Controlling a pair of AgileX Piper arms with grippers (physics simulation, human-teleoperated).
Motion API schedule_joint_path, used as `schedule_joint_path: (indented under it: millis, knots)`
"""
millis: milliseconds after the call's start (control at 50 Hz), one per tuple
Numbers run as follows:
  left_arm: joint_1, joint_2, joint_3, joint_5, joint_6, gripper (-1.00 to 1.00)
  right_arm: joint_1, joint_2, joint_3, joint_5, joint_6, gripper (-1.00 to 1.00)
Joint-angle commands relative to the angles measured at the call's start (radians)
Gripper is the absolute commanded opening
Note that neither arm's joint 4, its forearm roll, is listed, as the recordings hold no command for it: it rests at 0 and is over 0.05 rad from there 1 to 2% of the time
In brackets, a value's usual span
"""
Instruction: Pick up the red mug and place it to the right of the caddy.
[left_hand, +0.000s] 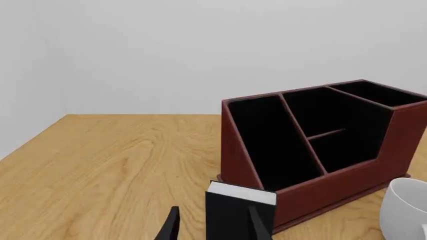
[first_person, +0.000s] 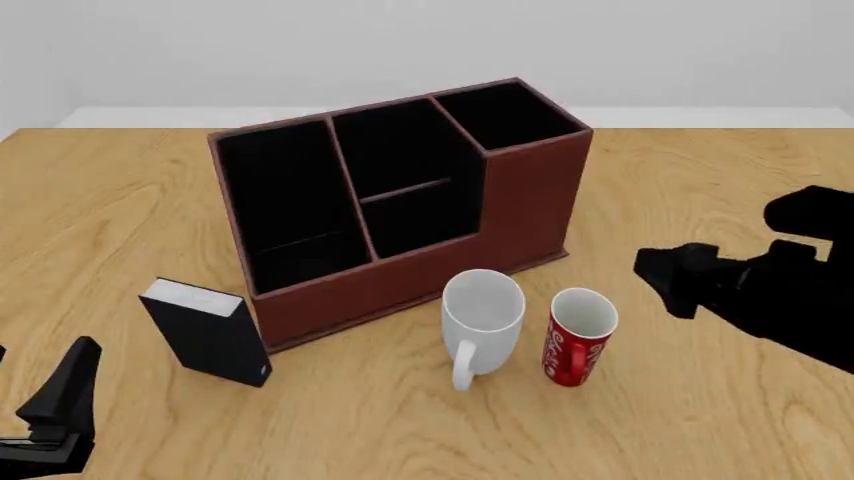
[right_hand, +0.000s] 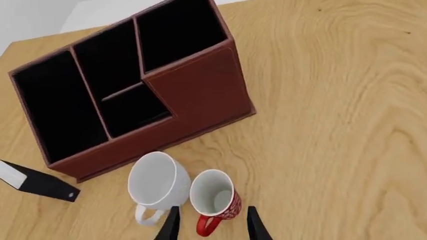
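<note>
No legible text, label, brand, number or sign in any view. The red mug (first_person: 579, 350) carries a white pattern on its side: swirls only in the front view, no letters made out; in the right wrist view it shows only as small white marks near the rim. The black box (first_person: 207, 331) has a plain white top, unmarked. A tiny pale speck sits on its end face in the right wrist view, too small to read.
</note>
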Motion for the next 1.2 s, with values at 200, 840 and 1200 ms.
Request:
schedule_joint_path:
  millis: [200,840,1200]
  knots:
    - [0.000,0.000,0.000,0.000,0.000,1.00,0.035,0.085,0.097,-0.064,0.052,1.00]
    - [0.000,0.000,0.000,0.000,0.000,1.00,0.117,0.268,0.178,-0.226,0.165,1.00]
    - [0.000,0.000,0.000,0.000,0.000,1.00,0.141,0.339,0.203,-0.296,0.196,1.00]
